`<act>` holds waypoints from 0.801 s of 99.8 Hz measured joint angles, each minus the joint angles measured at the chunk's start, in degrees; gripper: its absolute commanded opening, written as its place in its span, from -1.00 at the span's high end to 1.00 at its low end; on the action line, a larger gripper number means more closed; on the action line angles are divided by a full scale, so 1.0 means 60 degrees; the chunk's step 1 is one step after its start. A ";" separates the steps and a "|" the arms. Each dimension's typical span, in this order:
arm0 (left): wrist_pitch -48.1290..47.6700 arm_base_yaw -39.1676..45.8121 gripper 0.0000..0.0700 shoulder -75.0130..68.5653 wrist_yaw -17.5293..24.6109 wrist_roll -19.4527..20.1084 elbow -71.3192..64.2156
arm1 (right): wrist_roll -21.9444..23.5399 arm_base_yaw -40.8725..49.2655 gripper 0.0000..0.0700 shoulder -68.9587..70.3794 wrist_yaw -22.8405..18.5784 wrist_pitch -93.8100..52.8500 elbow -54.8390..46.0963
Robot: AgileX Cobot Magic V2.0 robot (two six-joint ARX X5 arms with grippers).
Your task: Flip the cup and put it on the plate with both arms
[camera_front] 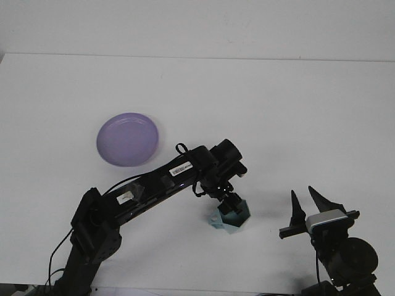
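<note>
Left claw [231, 205] is down on the pale teal cup [231, 217], low in the frame and a touch right of centre, with the claw's black tip sitting right at the cup's upper edge; from this angle I cannot tell whether the jaws are spread, closed or already pinching the wall, because the wrist body hides them. The cup stands upright on the white worktop [278, 111], its faceted side showing, so the flip is not done. My read: this is the grasp-for-the-flip step, and doing it well means getting one finger inside the mouth and one outside on a flat facet, squeezing firmly before any lift, then rolling the wrist so the opening turns down, not dragging the cup across the surface. A light plastic cup like this would likely skid or pop out if pinched on a corner. Over at 3 o'clock from the cup, well apart, the right claw [307, 205] stands with its two dark fingers pointing up and clearly spread, holding nothing, a sensible spot to receive a handover. The purple plate [128, 139] sits at about 10 o'clock from the cup, well apart, bare on top. What stands in the way: the left arm's own long black link and its looping cable stretch between cup and plate, so a carry toward the plate has to clear them, lifting first.
</note>
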 measured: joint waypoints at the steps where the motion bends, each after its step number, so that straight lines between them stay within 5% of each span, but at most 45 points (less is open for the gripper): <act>1: 0.0011 0.0000 0.99 0.0000 0.0000 0.0000 0.0000 | -0.0004 0.0000 0.17 0.0000 0.0000 0.0000 0.0000; 42: -0.0845 0.0135 0.97 0.0062 -0.0361 0.0117 0.0586 | 0.0000 0.0000 0.17 0.0000 0.0000 -0.0004 0.0000; 80: -0.2572 0.2288 0.97 -0.0233 -0.1126 0.0317 0.2444 | 0.0000 0.0000 0.17 0.0000 0.0000 -0.0004 0.0000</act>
